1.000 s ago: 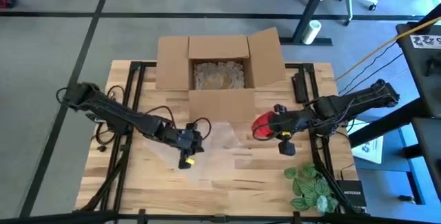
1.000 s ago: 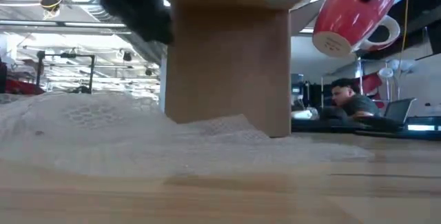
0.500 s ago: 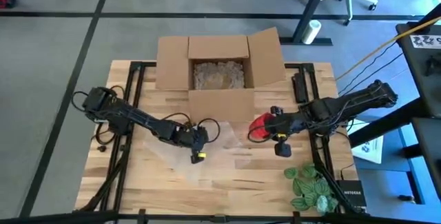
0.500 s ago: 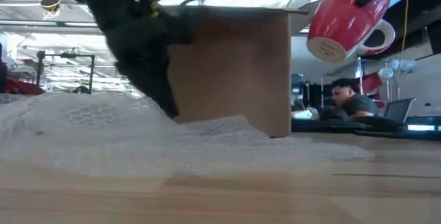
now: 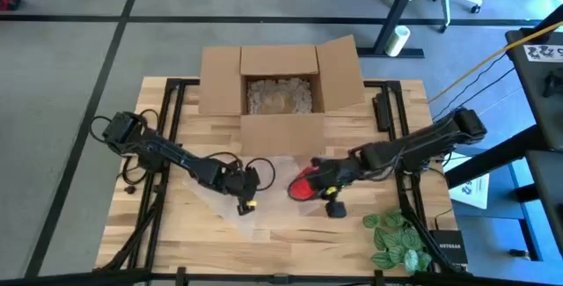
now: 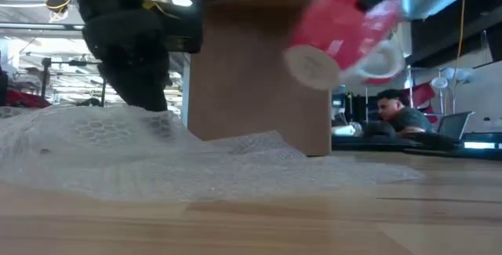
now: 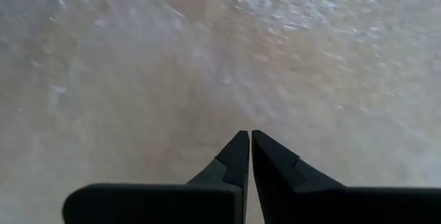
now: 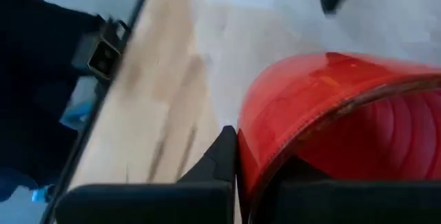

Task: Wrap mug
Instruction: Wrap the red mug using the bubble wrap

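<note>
A red mug (image 5: 303, 186) hangs tilted in mid-air in front of the open cardboard box (image 5: 280, 92), gripped by its rim in the jaws of the right gripper (image 5: 318, 183), its base turned toward the low camera and its handle showing white inside. It sits above the sheet of bubble wrap (image 5: 264, 194) spread on the table (image 5: 352, 233) before the box. The left gripper (image 5: 244, 184) is down on the wrap, to the left of the mug, its jaws closed to a sliver; whether any film is pinched between them cannot be made out. By the look of it the wrapping has barely begun: the sheet lies flat and open, the mug is not yet set on it, and no fold has been brought over; still to come are placing the mug, rolling or folding the wrap around it, and perhaps moving it to the box. Compared with half a second earlier, the mug has travelled leftward from beside the box's right front corner to over the sheet and dropped lower, tipping further, while the left gripper has eased slightly back and down onto the wrap. A leafy plant (image 5: 393, 240) lies at the table's near right edge, well clear; a person (image 6: 397, 114) sits in the room behind.
</note>
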`<move>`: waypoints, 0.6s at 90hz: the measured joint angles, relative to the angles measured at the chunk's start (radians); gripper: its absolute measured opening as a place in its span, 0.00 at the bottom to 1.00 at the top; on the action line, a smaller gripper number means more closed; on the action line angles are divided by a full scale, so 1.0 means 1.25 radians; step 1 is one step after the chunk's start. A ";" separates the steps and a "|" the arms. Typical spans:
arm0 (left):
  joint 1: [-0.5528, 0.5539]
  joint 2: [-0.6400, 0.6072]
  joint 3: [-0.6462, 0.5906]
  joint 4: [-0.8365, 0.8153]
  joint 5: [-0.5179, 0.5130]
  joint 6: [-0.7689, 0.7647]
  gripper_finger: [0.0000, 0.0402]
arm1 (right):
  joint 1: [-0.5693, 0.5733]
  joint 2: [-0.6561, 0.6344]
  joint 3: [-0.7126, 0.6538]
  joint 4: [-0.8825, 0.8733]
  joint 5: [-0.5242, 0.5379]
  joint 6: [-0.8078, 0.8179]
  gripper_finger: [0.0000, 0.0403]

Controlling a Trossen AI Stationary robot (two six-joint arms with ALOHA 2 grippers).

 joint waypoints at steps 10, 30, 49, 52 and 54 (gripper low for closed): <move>-0.005 0.000 0.000 0.008 -0.017 -0.001 0.00 | 0.000 0.063 0.000 0.041 0.009 -0.008 0.00; 0.000 0.000 0.000 0.070 -0.041 0.043 0.00 | -0.018 0.162 0.000 0.125 0.043 -0.004 0.00; 0.010 0.000 0.000 0.114 -0.043 0.082 0.00 | -0.042 0.186 0.000 0.129 0.049 0.015 0.00; 0.010 0.001 0.000 0.111 -0.043 0.082 0.00 | -0.046 0.187 0.001 0.127 0.048 0.024 0.00; 0.010 0.003 0.000 0.111 -0.043 0.083 0.00 | -0.047 0.187 0.001 0.126 0.048 0.028 0.00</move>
